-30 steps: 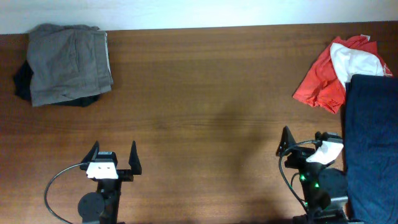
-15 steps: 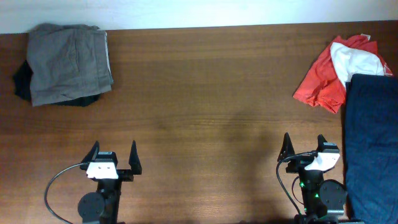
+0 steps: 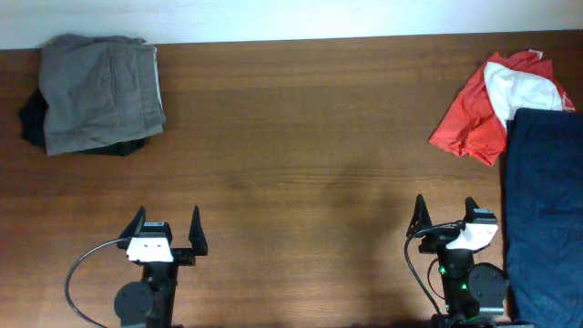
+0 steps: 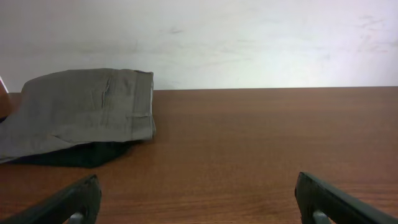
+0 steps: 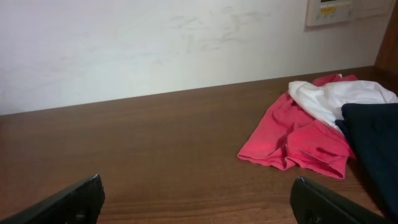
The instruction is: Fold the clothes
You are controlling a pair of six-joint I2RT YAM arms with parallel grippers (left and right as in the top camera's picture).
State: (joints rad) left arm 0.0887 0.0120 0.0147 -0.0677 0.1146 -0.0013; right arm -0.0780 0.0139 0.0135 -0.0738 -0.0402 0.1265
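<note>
Folded grey-olive shorts lie at the table's far left corner on a black piece; they also show in the left wrist view. A red-and-white garment lies crumpled at the far right, also in the right wrist view. A navy piece lies along the right edge and shows in the right wrist view. My left gripper is open and empty near the front edge. My right gripper is open and empty, just left of the navy piece.
The brown wooden table ends at a white wall behind. A wall panel is mounted at the upper right in the right wrist view. Cables loop beside the left arm base.
One second ago the right gripper was angled to the left; it has since straightened and drawn back slightly. The left arm and all garments have not moved.
</note>
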